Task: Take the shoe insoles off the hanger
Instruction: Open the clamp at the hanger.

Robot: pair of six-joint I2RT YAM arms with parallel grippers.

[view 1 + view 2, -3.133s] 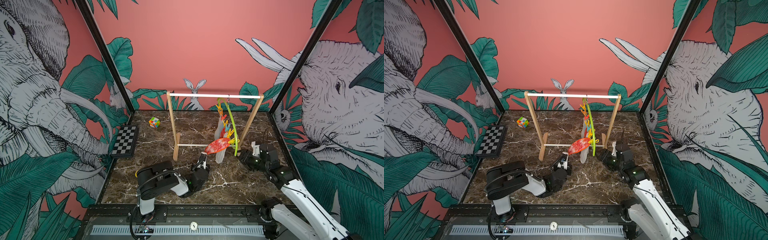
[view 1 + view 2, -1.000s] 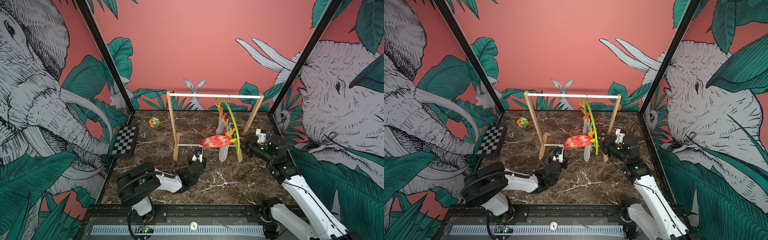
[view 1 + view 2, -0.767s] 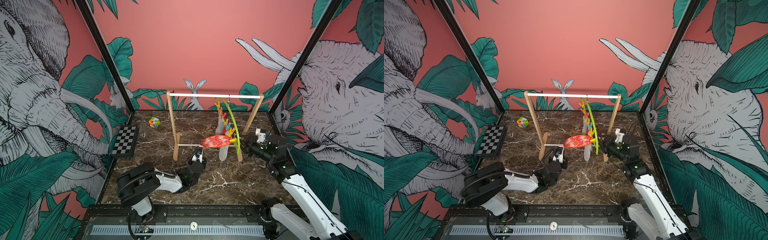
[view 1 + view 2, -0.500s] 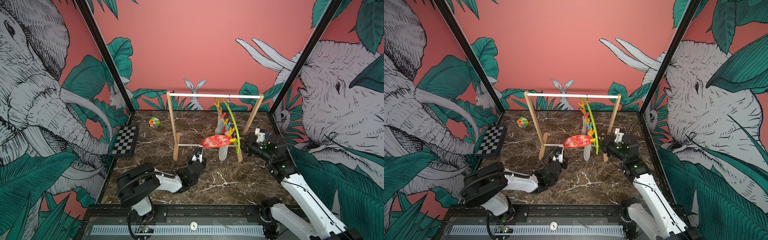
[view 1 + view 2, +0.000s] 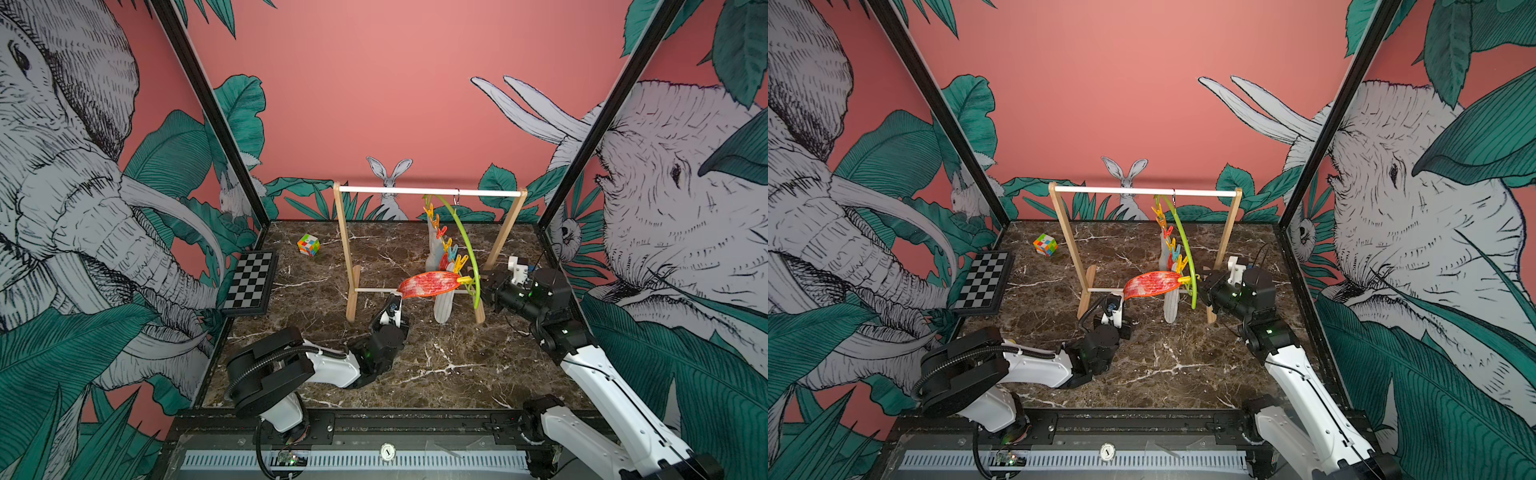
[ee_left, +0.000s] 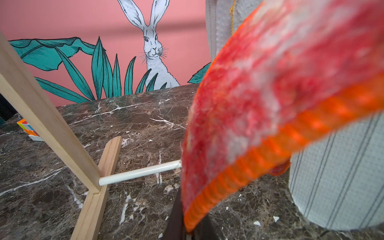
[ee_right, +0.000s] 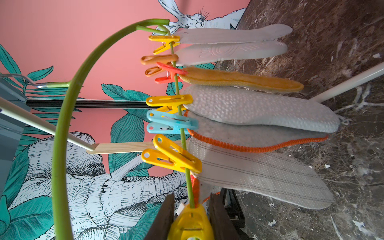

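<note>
The lime-green hanger [image 5: 461, 237] [image 5: 1183, 245] [image 7: 62, 135] hangs from the rack's white rod with several shoe insoles clipped along it. A mottled red insole [image 5: 428, 283] [image 5: 1152, 283] [image 6: 259, 104] is stretched out level from the lowest clip. My left gripper [image 5: 400, 296] [image 5: 1121, 297] [image 6: 188, 230] is shut on its toe end. My right gripper [image 5: 482, 286] [image 5: 1200, 286] [image 7: 191, 199] is shut on the yellow clip [image 7: 191, 222] holding that insole. White [image 7: 228, 35], mustard [image 7: 239, 80], blue-grey [image 7: 259, 108] and striped white [image 7: 259, 178] insoles hang beside it.
The wooden rack [image 5: 343, 249] with its white rod [image 5: 395, 190] stands mid-table on brown marble. A colour cube [image 5: 308, 244] lies at the back left and a chessboard [image 5: 251, 282] sits by the left wall. The rack's low crossbar [image 6: 137, 172] runs just behind my left gripper.
My left gripper has drawn the red insole's toe up and leftward until it lies level. My right arm has risen to the hanger's lower end and its jaws have closed in on the yellow clip.
</note>
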